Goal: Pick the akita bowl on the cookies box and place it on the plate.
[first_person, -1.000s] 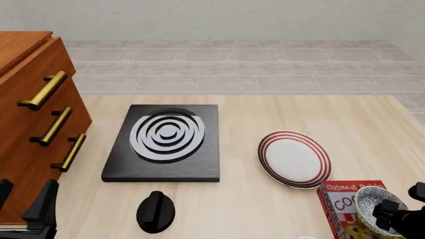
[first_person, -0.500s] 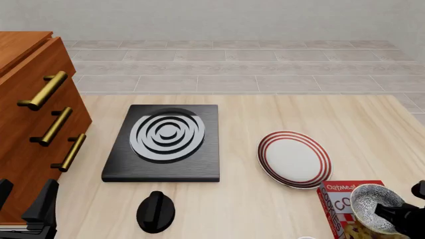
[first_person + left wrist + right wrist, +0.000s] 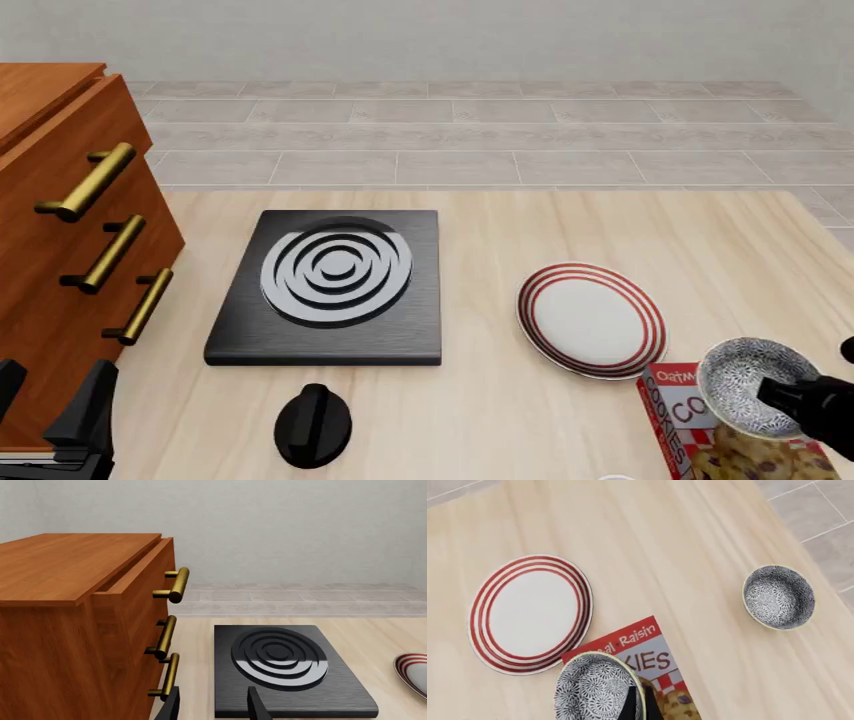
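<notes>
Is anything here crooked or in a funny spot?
Nothing is spilled or broken. The akita bowl hangs tilted in the right gripper, above the cookies box. A second patterned bowl sits alone on the table, apart from the plate.

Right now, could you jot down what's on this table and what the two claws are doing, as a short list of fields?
held bowl: speckled bowl gripped at its rim by the right gripper, above the cookies box
plate: white with red rings, nothing on it
second bowl: same pattern, alone on the table
black slab: ringed, beside the wooden drawers
drawers: gold handles
black knob: near the slab
left gripper: open, holding nothing
</notes>
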Tool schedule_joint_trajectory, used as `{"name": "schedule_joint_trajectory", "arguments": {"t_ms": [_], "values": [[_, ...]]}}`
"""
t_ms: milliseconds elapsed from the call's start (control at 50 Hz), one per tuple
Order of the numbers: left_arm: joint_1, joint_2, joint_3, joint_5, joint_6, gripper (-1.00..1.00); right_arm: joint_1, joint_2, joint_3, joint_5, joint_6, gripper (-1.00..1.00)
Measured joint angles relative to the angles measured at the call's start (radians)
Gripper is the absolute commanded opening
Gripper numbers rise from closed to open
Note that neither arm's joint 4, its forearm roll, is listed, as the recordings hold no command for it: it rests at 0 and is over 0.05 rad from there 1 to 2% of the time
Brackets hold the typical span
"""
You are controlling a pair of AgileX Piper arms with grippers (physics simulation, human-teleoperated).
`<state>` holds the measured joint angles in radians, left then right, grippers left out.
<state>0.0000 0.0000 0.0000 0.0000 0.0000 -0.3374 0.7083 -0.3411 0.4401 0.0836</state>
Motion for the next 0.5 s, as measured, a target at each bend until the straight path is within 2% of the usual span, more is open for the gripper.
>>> {"name": "schedule_joint_trajectory", "arguments": {"t_ms": [240,500], "values": [[0.0,0.0,0.0,0.0,0.0,1.0,0.105,0.014,-0.108,0.022,0.08,-1.0],[0.0,0.0,0.0,0.0,0.0,1.0,0.187,0.133,-0.218,-0.046,0.15,-1.0]]}}
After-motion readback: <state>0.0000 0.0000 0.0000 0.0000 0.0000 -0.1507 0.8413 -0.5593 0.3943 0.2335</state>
